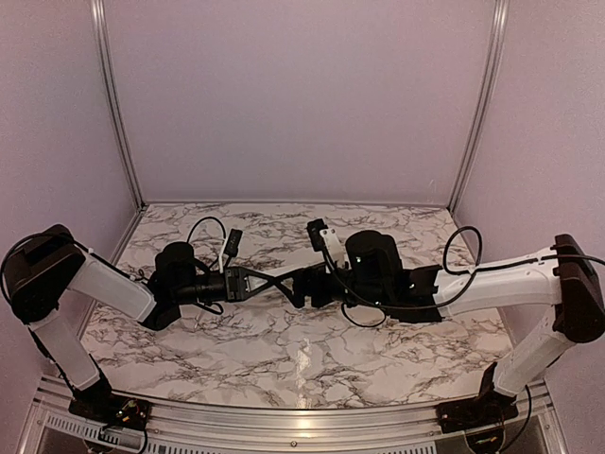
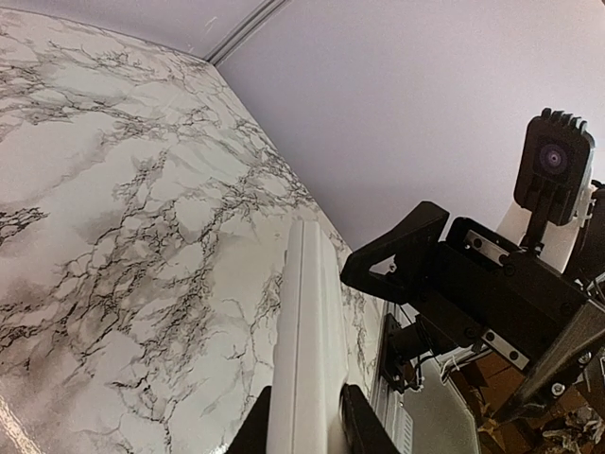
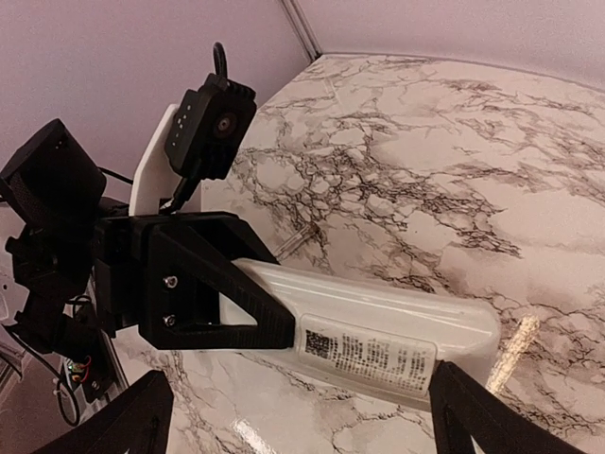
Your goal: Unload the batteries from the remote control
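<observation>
The remote control (image 2: 307, 350) is a slim white bar held above the marble table. My left gripper (image 2: 304, 430) is shut on its near end, one black finger on each side. In the right wrist view the remote (image 3: 378, 312) lies crosswise, its face with a printed label (image 3: 369, 355) towards the camera, and the left gripper's fingers (image 3: 217, 284) clamp its left part. My right gripper (image 3: 302, 426) is open, its fingers (image 3: 123, 421) spread wide on either side of the labelled end. In the top view both grippers meet at mid-table (image 1: 284, 282). The batteries are hidden.
The marble table (image 1: 284, 350) is walled by pale panels at the back and sides, with metal rails (image 1: 113, 104) in the corners. Loose black cables (image 1: 203, 227) loop above both wrists. The table's front edge is a metal rail (image 1: 284, 421).
</observation>
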### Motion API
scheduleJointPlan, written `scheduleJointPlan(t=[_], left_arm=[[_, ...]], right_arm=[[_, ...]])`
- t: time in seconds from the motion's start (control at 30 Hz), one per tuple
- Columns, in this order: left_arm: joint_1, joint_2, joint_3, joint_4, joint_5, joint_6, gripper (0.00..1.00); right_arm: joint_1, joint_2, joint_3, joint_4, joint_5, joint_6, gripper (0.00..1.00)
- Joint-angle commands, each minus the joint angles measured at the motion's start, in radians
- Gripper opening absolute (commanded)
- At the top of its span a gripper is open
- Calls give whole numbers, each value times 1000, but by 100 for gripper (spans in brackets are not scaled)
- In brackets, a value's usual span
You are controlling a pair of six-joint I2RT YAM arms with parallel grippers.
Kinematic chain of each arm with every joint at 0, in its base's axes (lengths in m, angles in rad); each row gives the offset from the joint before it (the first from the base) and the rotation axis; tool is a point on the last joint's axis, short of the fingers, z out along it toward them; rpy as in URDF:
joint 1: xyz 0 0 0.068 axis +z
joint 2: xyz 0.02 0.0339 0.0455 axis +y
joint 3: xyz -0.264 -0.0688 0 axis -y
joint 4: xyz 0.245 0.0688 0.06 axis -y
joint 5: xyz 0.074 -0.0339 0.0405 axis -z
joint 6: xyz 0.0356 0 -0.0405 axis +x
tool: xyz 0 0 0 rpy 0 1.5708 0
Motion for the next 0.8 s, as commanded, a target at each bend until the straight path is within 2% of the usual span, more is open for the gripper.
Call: scheduleJointPlan(t=[0.0,0.77], left_arm=[[-2,-32,20,3,5,5,0],[-2,-44,12,39,41,5,0]], right_arm=[[-28,12,31,27,-14,17,93],[-32,55,31,49,2,17,92]])
